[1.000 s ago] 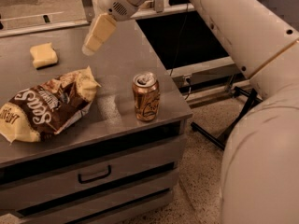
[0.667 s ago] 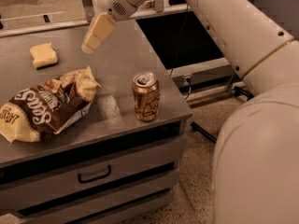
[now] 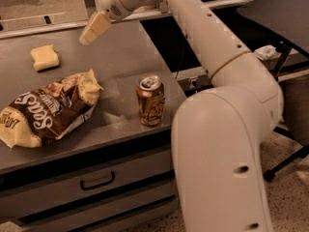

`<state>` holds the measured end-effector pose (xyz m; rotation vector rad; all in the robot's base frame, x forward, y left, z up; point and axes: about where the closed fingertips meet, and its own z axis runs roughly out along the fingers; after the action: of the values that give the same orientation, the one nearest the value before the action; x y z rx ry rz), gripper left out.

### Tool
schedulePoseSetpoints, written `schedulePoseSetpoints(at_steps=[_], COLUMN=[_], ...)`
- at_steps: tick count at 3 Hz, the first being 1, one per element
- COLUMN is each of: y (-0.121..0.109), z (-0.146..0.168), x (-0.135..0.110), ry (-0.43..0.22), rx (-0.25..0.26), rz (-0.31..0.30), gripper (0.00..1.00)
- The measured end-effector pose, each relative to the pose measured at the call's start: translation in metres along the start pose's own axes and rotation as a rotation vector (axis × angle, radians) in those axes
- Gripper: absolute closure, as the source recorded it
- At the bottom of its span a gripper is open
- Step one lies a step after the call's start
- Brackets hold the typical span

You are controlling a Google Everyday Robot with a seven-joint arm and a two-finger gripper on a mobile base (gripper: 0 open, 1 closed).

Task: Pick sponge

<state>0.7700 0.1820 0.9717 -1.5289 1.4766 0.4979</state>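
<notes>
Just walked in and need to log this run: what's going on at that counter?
A white robot arm reaches over the grey metal counter. Its claw hovers in the air to the right of the small pale yellow sponge block, not touching it. The sponge lies near the back left. Nearer the front are a brown-and-yellow crumpled chip bag and an upright gold soda can. The pick is not yet done.

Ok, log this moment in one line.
phase: pre-grasp | gripper: over table, right of sponge, apart | sponge: on table, not held | bag, can: near front edge
</notes>
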Motion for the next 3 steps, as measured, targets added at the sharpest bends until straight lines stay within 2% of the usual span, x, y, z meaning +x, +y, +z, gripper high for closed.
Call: schedulePoseSetpoints(at_steps=[1, 2, 3], y=[-0.04, -0.046, -0.037], z=[0.036, 0.042, 0.06], x=[-0.004, -0.007, -0.001], ry=[-0.046, -0.057, -0.055], rx=[0.092, 0.109, 0.08], rz=[0.034, 0.04, 0.061], gripper=[0.0, 0.0, 0.0])
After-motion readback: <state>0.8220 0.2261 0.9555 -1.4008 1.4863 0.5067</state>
